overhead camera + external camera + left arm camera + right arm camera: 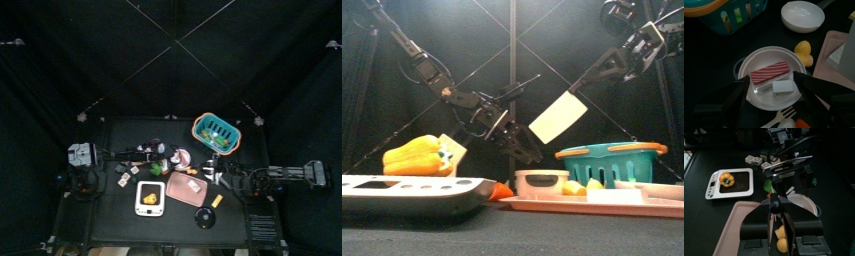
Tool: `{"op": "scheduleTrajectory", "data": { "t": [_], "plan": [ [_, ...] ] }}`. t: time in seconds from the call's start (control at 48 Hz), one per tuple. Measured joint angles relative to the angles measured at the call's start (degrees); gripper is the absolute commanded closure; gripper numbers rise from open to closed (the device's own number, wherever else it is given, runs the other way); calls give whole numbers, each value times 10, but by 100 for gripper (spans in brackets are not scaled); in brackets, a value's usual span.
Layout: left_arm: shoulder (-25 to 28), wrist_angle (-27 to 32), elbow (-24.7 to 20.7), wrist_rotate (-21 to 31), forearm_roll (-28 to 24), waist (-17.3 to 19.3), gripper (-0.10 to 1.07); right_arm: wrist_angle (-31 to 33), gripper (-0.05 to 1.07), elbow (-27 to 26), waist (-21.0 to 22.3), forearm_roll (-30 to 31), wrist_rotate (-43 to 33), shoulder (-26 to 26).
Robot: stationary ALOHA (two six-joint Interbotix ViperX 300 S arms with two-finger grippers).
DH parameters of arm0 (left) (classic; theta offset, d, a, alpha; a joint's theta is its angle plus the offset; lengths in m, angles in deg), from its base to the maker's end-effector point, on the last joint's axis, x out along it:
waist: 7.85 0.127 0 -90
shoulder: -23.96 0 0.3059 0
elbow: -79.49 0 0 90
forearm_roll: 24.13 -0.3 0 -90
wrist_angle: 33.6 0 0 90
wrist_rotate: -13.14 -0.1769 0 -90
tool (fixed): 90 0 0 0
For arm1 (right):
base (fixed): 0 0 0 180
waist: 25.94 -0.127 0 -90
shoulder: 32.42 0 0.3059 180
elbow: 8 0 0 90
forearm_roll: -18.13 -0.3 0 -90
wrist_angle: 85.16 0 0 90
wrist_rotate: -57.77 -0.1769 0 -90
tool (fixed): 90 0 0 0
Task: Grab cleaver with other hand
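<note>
The cleaver [559, 117] has a cream blade and hangs tilted in the air above the pink tray [596, 203]. My right gripper [588, 88] holds it from the upper right. In the right wrist view the right gripper [777, 208] is shut on the cleaver, which shows edge-on. My left gripper [774, 89] is open and empty, hovering over a white pot [757, 60] that holds a red-striped slice [769, 71] and a white cube [783, 87]. In the top view the left gripper [166, 158] is close to the right gripper [210, 170] at mid-table.
A white induction cooker bearing a yellow pepper [418, 157] stands at the front left. A teal basket [217, 132] sits at the back right. A white bowl [804, 15] and a yellow piece [803, 48] lie near the pot. Small blocks [754, 160] lie behind the cooker.
</note>
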Motion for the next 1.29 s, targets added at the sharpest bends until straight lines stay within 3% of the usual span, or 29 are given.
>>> {"op": "scheduleTrajectory", "data": {
  "t": [0.25, 0.417, 0.646, 0.958, 1.292],
  "plan": [
    [-66, -1, 49, 0, 0, -1, -3, -25, 60, -6, 3, 1, 1, -11],
    [-130, -7, 111, -3, -1, -13, -3, -60, 60, -12, 3, 0, 1, -12],
    [-211, -91, 204, 1, -1, -57, -3, -119, 60, -17, -6, -1, 0, -38],
    [-258, -233, 296, 1, 20, -71, -3, -188, 60, -57, -53, 3, 1, -113],
    [-310, -244, 339, 1, 29, -106, -3, -229, 60, -106, -98, 16, 3, -178]
  ]
}}
